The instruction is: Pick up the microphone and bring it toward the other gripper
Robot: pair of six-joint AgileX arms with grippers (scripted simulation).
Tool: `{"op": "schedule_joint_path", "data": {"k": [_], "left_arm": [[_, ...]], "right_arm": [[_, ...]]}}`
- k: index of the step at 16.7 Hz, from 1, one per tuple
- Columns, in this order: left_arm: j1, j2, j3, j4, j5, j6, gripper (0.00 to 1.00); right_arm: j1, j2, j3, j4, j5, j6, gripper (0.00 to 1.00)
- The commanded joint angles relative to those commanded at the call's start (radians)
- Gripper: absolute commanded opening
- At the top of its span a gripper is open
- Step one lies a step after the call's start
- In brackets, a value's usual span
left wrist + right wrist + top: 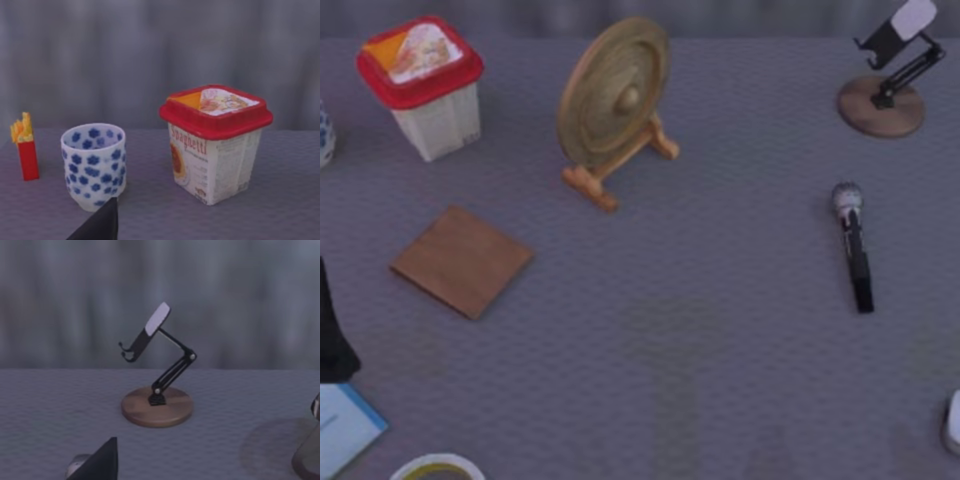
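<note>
the microphone [853, 245] lies flat, untouched, on the surface's right side. right gripper [952, 422] should straddle the handle crosswise; i cannot tell its jaws' state.

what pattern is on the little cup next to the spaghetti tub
White with blue flower prints all over the cup; it shows best in the left wrist view.

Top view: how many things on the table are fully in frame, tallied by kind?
Microphone: 1
Phone stand: 1
Wooden tile: 1
Gong on stand: 1
Lidded tub: 1
Total: 5
</note>
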Motion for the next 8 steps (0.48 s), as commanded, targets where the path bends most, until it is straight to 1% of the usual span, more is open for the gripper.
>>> {"op": "schedule_joint_path", "data": {"k": [4,8], "left_arm": [[0.0,0.0,0.0,0.0,0.0,0.0,1.0],[0.0,0.0,0.0,0.0,0.0,0.0,1.0]], "right_arm": [[0.007,0.031,0.03,-0.021,-0.001,0.007,1.0],[0.041,0.219,0.204,-0.135,0.002,0.044,1.0]]}}
